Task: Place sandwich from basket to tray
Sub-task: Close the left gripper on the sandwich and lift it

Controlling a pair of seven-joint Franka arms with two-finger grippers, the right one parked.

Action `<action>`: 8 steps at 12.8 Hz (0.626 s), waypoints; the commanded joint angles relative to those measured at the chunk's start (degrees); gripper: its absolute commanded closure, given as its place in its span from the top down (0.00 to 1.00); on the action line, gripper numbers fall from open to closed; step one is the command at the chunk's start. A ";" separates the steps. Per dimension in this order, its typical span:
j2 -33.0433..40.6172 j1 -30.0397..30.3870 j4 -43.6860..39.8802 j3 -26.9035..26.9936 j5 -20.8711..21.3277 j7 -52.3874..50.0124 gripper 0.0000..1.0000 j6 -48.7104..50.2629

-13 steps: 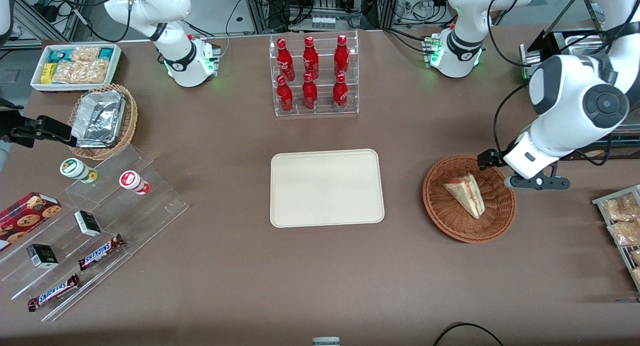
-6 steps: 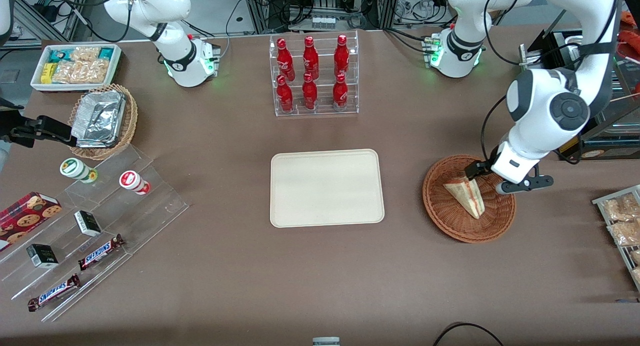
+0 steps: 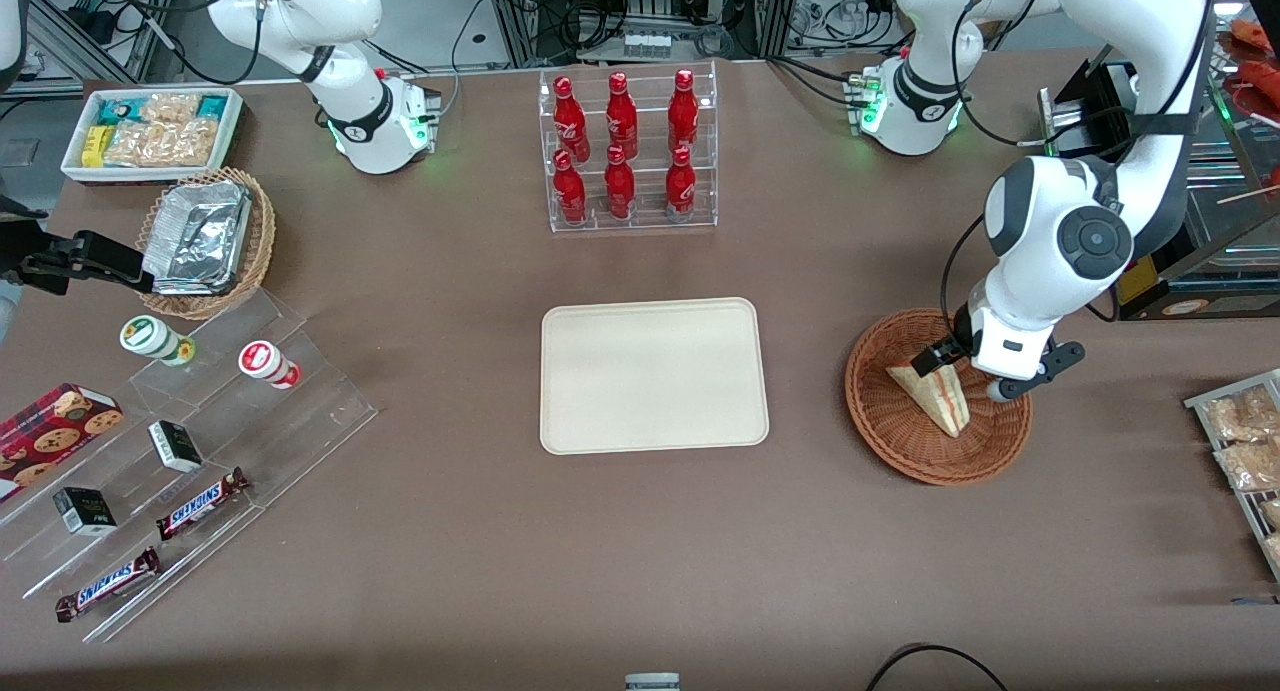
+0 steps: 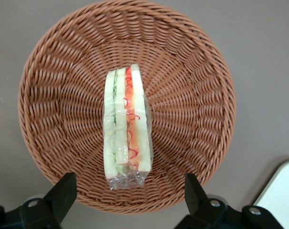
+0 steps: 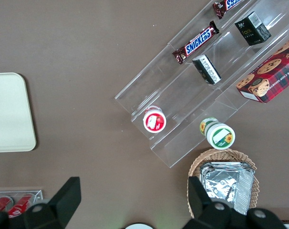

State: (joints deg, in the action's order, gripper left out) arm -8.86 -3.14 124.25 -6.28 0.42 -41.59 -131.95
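Reddish-brown woven wicker forms the round shallow basket seen in the front view, and the small triangular sandwich of pale bread with red and green filling lies inside it, its point turned toward the front camera. The left arm's gripper hangs over the basket's part farther from that camera, just above the sandwich's broad end. The flat cream-beige rectangular tray with rounded corners sits bare toward the parked arm's end of the brown surface, well apart from the basket, with nothing standing between the two. A clear rack of red bottles stands farther from the camera than the tray and looks to be out of the carrying path.

From the left wrist view, the sandwich stands on edge in the basket, wrapped in clear film, its long axis running straight away from the jaws and centred in the gap between them. The jaws are spread wide, gripping nothing, and the two fingertips flank the wedge's broad end with room to spare on each side. Closing would squeeze the bread faces, across the layers. How much height is left above the sandwich is hard to judge here. A corner of the tray shows beside the basket.
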 commanded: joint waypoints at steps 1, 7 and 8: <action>-0.37 -0.99 0.38 0.13 0.90 -5.95 1.00 -1.47; -2.73 -0.73 0.38 0.31 3.01 -8.33 1.00 -2.78; -3.61 -0.64 0.29 0.48 3.18 -8.42 1.00 -3.13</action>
State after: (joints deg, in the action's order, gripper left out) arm -11.23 -3.73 124.29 -6.11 2.00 -48.39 -133.38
